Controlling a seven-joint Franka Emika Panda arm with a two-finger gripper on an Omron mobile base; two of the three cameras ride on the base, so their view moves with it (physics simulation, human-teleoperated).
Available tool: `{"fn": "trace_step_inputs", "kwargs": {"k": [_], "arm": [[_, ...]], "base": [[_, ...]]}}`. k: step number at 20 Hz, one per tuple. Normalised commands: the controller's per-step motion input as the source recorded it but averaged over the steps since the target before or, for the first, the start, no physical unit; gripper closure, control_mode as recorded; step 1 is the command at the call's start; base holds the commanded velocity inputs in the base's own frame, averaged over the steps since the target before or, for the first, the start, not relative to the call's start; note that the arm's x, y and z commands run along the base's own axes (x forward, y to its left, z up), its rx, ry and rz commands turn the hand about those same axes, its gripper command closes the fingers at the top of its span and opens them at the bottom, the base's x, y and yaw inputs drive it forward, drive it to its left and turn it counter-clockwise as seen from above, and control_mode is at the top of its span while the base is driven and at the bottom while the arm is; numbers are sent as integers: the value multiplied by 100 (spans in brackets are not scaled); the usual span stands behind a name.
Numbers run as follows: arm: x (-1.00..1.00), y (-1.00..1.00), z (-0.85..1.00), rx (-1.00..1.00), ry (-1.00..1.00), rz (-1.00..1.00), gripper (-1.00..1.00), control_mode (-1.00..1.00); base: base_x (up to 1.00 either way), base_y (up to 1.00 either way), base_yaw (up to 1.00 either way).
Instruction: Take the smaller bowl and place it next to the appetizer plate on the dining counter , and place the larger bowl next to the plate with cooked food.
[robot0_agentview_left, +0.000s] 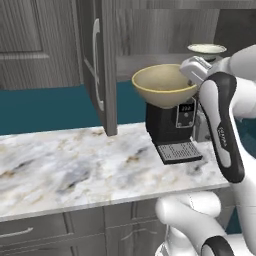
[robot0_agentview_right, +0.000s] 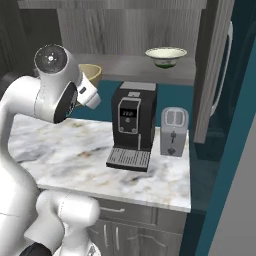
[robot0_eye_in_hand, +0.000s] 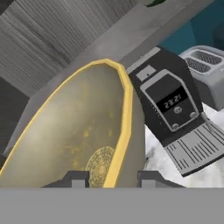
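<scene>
Pincer (robot0_eye_in_hand: 109, 177) sits astride the yellowish rim of the larger bowl (robot0_agentview_left: 164, 84), jaws narrow w/ one tip inside & one outside, bowl held in the air off the cabinet shelf above the coffee machine (robot0_agentview_left: 173, 131) — I'd say keep pinch firm, then carry level & clear of the open cabinet door (robot0_agentview_left: 100, 60).

A marble worktop (robot0_agentview_right: 60, 150) over grey cabinets carries a black coffee machine (robot0_agentview_right: 132, 125) and, just beside it at 3 o'clock, a silver toaster (robot0_agentview_right: 174, 131). Above, at 12 o'clock, a grey shelf (robot0_agentview_right: 135, 67) holds a small bowl (robot0_agentview_right: 166, 56) toward its right end.
</scene>
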Motion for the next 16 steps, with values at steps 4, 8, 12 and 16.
{"fn": "trace_step_inputs", "kwargs": {"k": [4, 8, 12, 16], "arm": [[0, 0, 0, 0, 0, 0, 100, 100], [0, 0, 0, 0, 0, 0, 100, 100], [0, 0, 0, 0, 0, 0, 100, 100], [0, 0, 0, 0, 0, 0, 100, 100]], "base": [[-100, 0, 20], [-100, 21, 30], [-92, 45, 46], [-56, 39, 63]]}}
